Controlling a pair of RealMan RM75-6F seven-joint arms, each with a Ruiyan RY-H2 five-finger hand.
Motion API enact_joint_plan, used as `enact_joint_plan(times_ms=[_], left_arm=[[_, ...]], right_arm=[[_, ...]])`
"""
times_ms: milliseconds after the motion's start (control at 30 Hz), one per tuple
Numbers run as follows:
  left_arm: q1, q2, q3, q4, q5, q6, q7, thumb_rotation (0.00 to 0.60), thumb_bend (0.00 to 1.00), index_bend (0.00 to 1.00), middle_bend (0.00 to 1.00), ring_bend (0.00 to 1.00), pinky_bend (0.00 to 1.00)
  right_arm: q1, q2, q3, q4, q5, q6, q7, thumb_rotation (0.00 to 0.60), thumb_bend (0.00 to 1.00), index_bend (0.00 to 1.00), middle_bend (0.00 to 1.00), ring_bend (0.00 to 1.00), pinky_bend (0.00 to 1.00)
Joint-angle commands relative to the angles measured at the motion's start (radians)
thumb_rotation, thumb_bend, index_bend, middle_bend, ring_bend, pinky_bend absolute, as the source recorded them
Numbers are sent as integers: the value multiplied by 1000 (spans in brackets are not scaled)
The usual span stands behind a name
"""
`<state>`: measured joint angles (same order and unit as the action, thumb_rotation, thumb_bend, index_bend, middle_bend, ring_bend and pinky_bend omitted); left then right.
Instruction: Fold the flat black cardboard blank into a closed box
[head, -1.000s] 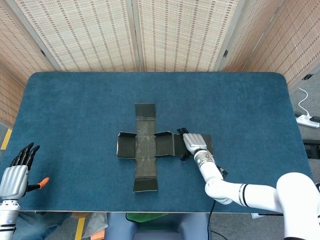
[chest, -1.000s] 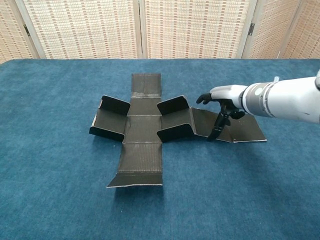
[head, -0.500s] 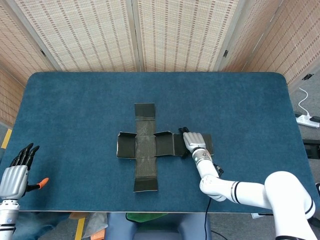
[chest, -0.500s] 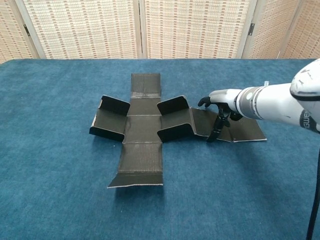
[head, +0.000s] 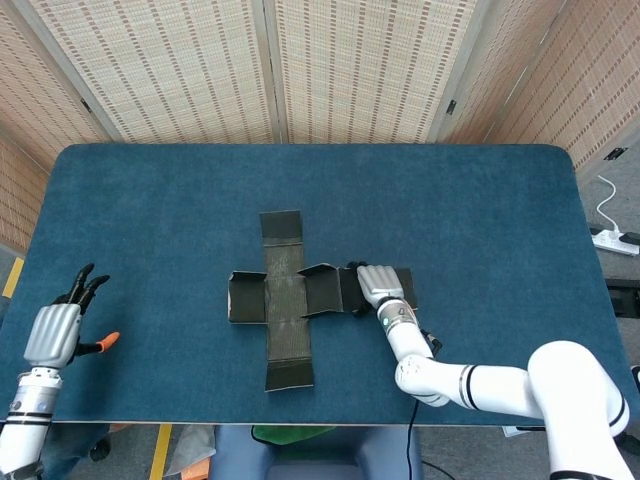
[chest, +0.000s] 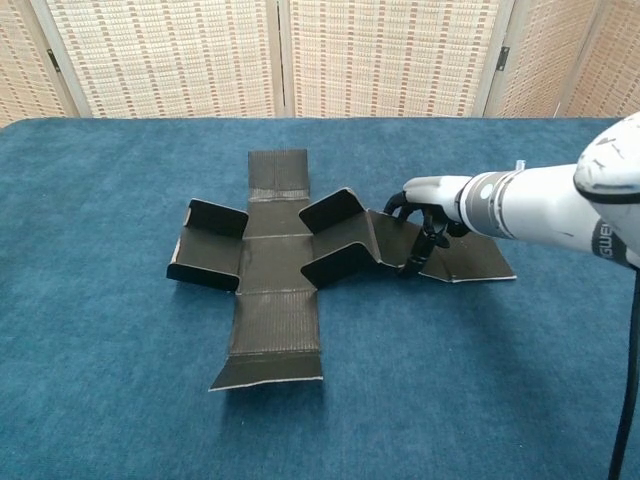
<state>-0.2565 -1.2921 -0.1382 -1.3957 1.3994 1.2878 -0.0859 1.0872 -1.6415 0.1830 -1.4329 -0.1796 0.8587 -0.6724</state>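
The black cardboard blank (head: 284, 299) (chest: 268, 268) lies cross-shaped at the table's middle, its two side flaps beside the centre panel standing up. My right hand (head: 377, 285) (chest: 428, 204) sits over the blank's long right panel (chest: 468, 261). Its fingers curl over the panel's far edge and its thumb reaches down to the near edge, so it grips the panel by the crease. The panel rises a little there. My left hand (head: 58, 329) hovers at the table's front left with fingers spread and holds nothing; the chest view does not show it.
The blue table (head: 150, 210) is bordered at the back by woven screens (head: 350, 60). A white power strip and cable (head: 610, 235) lie on the floor beyond the right edge.
My right hand has pushed the blank a little to the left and turned it slightly, lifting the right panel at the crease. My left hand has moved slightly inward.
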Motion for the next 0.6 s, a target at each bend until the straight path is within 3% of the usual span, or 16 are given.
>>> enact_joint_plan(times_ms=[33,133,300,467,600], left_arm=[[-99,-90,-48,102,-2,-74,4,600,204,301,243,621,640],[-159,-152,-63,167,-12,-123,45,600,206,299,249,648,665],[-238,-260,-70,261,-36,-193,127,600,210,215,188,570,513],[-289,-326,-53,309,-46,-247,204,600,209,52,72,527,526],[-315,-384,-50,352,-54,-247,279,600,205,0,7,499,539]], right_arm=[[-12,18,2,-41,-41,22,17,600,219,351,363,777,1000],[-18,24,-1,-68,-73,39,26,600,219,352,368,777,1000],[-30,11,-23,-87,-146,99,20,600,219,352,367,777,1000],[-38,2,-26,-91,-168,128,12,600,219,352,364,777,1000],[-47,0,-26,-91,-180,138,11,600,219,352,363,777,1000]])
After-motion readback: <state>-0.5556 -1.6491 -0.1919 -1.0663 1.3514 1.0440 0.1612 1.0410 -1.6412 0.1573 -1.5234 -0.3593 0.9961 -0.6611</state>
